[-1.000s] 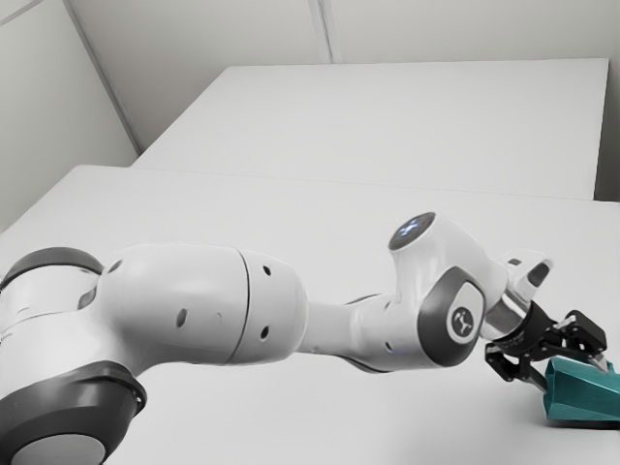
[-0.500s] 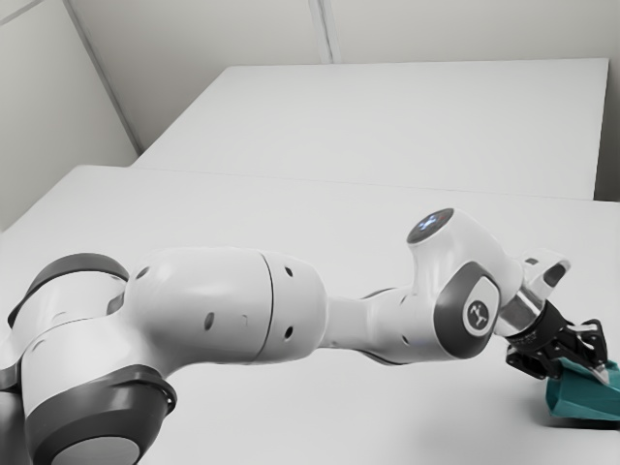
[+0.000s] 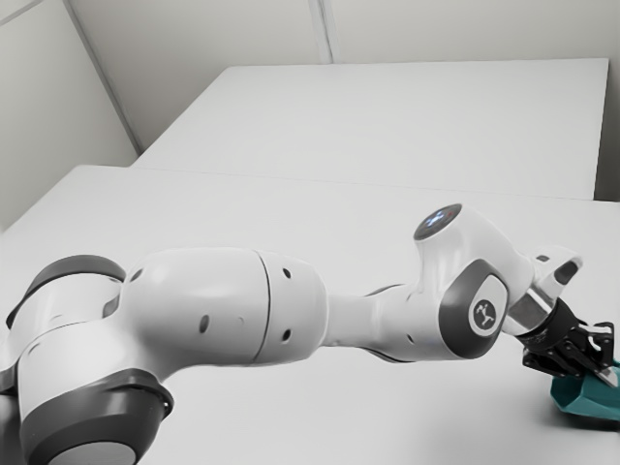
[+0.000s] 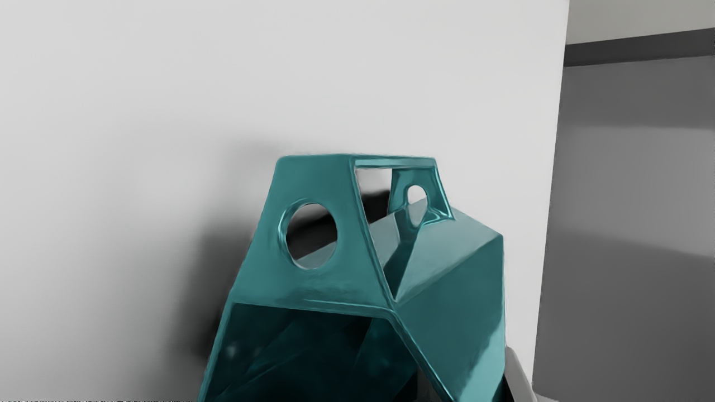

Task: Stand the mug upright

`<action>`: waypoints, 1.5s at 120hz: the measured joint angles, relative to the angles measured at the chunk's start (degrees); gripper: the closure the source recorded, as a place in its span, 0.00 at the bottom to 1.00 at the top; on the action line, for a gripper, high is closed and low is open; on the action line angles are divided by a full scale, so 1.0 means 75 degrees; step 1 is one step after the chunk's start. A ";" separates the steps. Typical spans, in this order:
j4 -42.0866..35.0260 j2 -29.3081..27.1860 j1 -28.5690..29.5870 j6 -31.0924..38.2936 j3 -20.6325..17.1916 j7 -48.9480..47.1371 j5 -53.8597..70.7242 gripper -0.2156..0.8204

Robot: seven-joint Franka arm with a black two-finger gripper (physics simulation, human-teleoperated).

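Note:
The teal, faceted mug (image 3: 581, 402) lies on its side at the exterior view's right edge, partly cut off there. My gripper (image 3: 605, 375) is over its upper side, low and close against it. In the wrist view, the mug (image 4: 447, 335) has its dark open mouth facing my hand, and an angular handle with round holes stands out from its body. The gripper (image 4: 468, 388) is at the mug's wall beside the mouth. Its grip is hard to judge, as the mug hides part of it.
The white table (image 3: 436, 417) carries the mug, with a soft shadow beside it. A second white surface (image 3: 387, 121) lies behind, against pale walls. In the wrist view, the table's edge (image 4: 550, 223) runs past the mug, with a grey area beyond.
My hand has moved toward the exterior view's right and slightly down, tilting more steeply over the mug. The mug has turned or tipped somewhat, and its near end shows slightly further right.

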 joint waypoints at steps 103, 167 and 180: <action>-0.0554 -0.2123 0.1396 -0.1853 0.0265 -0.1030 0.5285 0.96; -0.1744 -0.3016 0.4921 -0.3521 0.0323 -0.0470 0.6780 0.96; -0.2111 -0.3281 0.6317 -0.3621 -0.0569 -0.0291 0.7124 0.96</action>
